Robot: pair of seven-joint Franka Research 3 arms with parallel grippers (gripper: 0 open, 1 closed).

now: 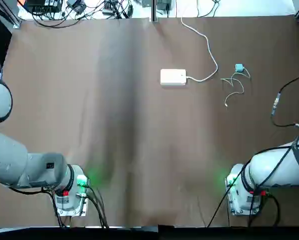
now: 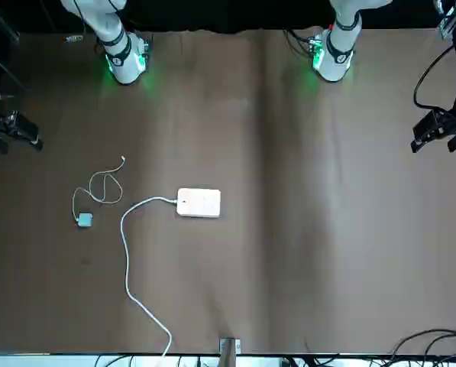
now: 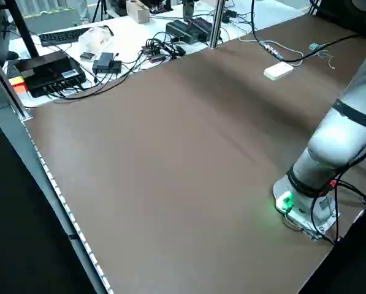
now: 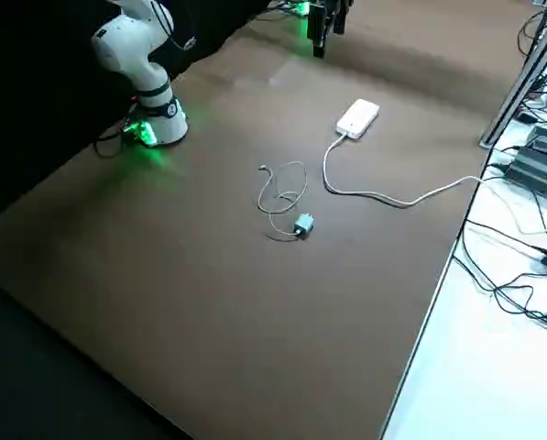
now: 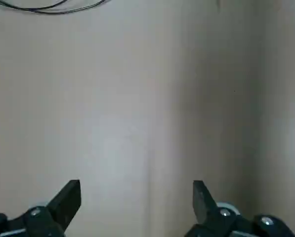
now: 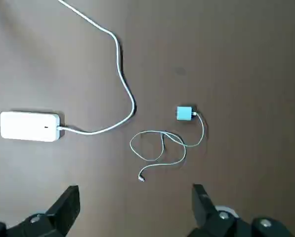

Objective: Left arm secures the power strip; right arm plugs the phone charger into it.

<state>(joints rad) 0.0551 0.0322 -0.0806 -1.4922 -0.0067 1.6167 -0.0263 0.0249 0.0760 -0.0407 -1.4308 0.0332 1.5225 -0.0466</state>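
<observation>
Power strip (image 6: 29, 126), left of frame in the right wrist view, apart from the widely parted, empty right gripper (image 6: 136, 210); phone charger (image 6: 184, 113), right of centre, its cable (image 6: 174, 163) loosely looped. Left gripper (image 5: 137, 207), likewise wide and empty, hangs over bare tabletop (image 5: 122, 108), black cables (image 5: 53, 9) at upper left.

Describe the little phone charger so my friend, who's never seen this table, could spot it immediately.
On the big brown table, find the flat white box with a thick white cord. Beside it, on the side where the robot's right arm stands, lies the charger: a tiny teal-blue cube. Its color and thin, loosely looped white cable set it apart.
</observation>
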